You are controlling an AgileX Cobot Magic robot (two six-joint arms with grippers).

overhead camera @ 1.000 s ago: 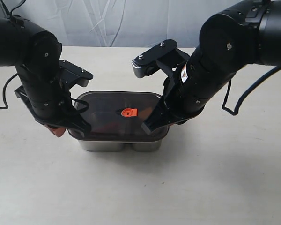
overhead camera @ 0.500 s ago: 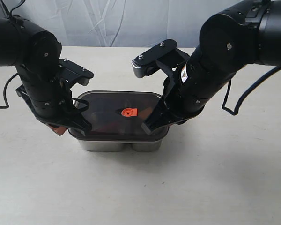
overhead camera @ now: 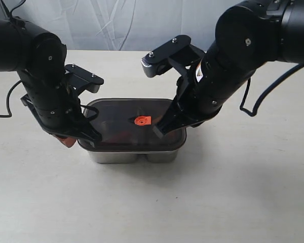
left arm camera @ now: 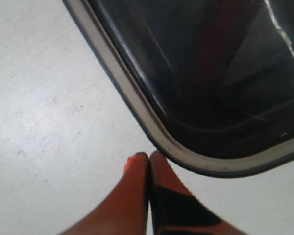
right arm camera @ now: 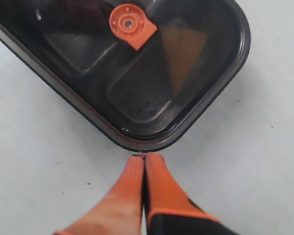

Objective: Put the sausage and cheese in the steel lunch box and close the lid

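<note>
The lid (overhead camera: 122, 117) lay flat over the steel lunch box (overhead camera: 134, 156), which stood mid-bench, and the orange valve tab (overhead camera: 140, 120) was at the lid's centre. Through the smoky plastic I could see the cheese (right arm camera: 183, 54) as a dim wedge in the right compartment. The sausage I could not make out with any certainty.

The left fingers (left arm camera: 134, 191) were clenched together on nothing, tips just beside the rim at the lid's near-left corner. The right fingers (right arm camera: 127, 191) were likewise pinched shut and empty, tips at the rim of a right-hand corner. Whether either pair actually touched the rim I could not tell.

I judged the lid to be stiff, smooth plastic. It looked too slick and flat to pinch, so it would be better pressed straight down along the rim, where the seal sits, at both ends together. The box looked rigid and light with polished walls, and I expected any sideways shove to skate it across the surface.

The bench (overhead camera: 233, 202) was pale, matt and faintly speckled. A wrinkled light cloth (overhead camera: 121, 25) hung along its far side.
</note>
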